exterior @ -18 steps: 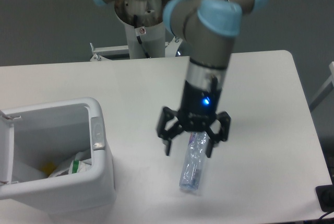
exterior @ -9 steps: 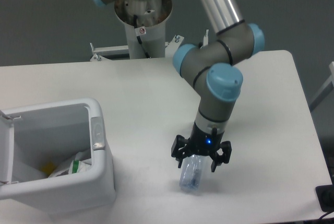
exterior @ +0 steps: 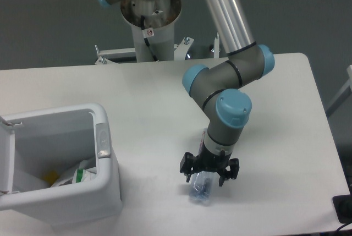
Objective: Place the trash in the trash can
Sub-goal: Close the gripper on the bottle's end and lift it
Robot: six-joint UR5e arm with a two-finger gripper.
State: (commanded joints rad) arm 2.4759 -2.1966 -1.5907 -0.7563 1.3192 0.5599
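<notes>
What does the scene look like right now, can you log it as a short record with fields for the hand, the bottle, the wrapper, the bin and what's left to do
hand: the hand is low over the table, its fingers on either side of the bottle, not visibly closed on it
bottle: clear plastic bottle lying on the white table, right of the bin
wrapper: white wrapper with green edge already inside the bin
bin: white trash can at the table's left, lid open
left to do: bottle not yet in the bin

No legible text, label or number anywhere.
</notes>
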